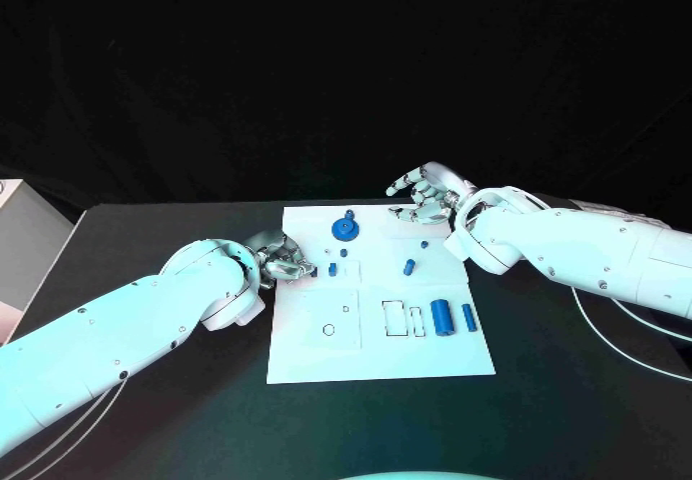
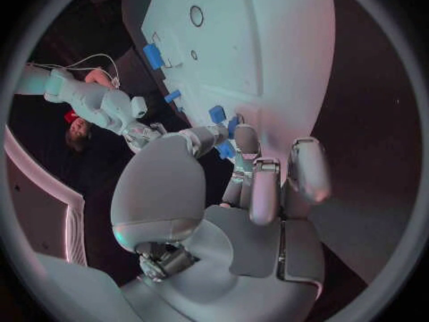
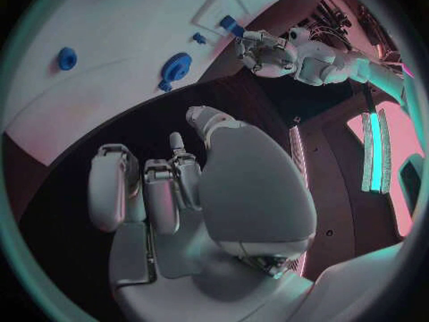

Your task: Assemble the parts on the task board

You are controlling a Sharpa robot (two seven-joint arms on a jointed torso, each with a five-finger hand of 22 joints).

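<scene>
While the left hand [image 1: 278, 258] sits at the left edge of the task board [image 1: 378, 350], I'd say the step in hand is picking up or seating the small blue part [image 1: 333, 268] just beside its fingertips. From the left wrist view the fingers [image 2: 265, 186] look curled in narrow right over a couple of small blue pieces, but honestly I can't tell if anything is actually pinched yet. To do this well I'd keep the wrist low, close slowly and square on the piece, and not nudge its neighbours.

The right hand [image 1: 427, 194] hovers off the board's far right corner, over the black table [image 1: 159, 230], fingers loosely bent and apart, holding nothing. The round blue gear-like part [image 1: 345, 228] lies on the board near it.

The rest of the parts are on the board: a small one mid-board [image 1: 410, 267] and two bigger blue cylinders [image 1: 443, 317] on the right side, next to outlined slots.
</scene>
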